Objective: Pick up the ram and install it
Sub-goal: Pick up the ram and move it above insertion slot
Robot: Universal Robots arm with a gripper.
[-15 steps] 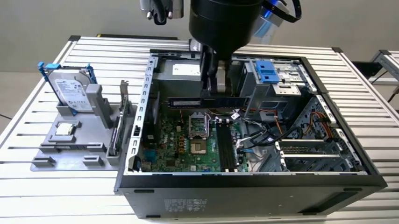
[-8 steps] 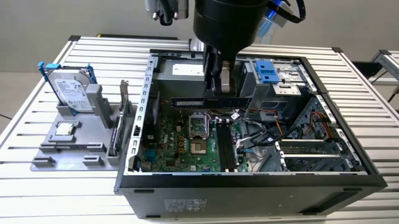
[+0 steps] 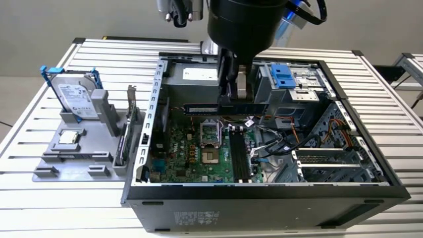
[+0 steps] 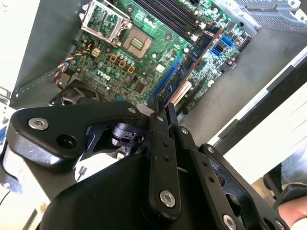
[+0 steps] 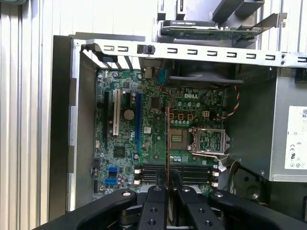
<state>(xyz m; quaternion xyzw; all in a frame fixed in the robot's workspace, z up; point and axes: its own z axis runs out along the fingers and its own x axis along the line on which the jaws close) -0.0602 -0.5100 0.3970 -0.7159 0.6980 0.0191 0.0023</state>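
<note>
My gripper [image 3: 228,102] is shut on the ram [image 3: 225,107], a long dark stick held level over the back part of the open computer case [image 3: 264,191]. In the second wrist view the ram [image 4: 192,62] juts out from the gripper [image 4: 163,108] over the green motherboard [image 4: 120,52]. In the first wrist view the ram [image 5: 167,143] is edge-on, a thin line rising from the gripper [image 5: 168,184]. The black memory slots [image 3: 239,156] lie below, apart from the ram, and run crosswise to it in the exterior view. The memory slots [image 5: 175,173] sit just ahead of the fingers.
On the exterior view's left a grey fixture [image 3: 79,148] holds a silver hard drive in a blue frame [image 3: 74,96], a green card with a metal bracket [image 3: 129,124] and a small chip [image 3: 69,138]. Cables [image 3: 284,141] and a blue drive bay [image 3: 283,75] crowd the case's right side.
</note>
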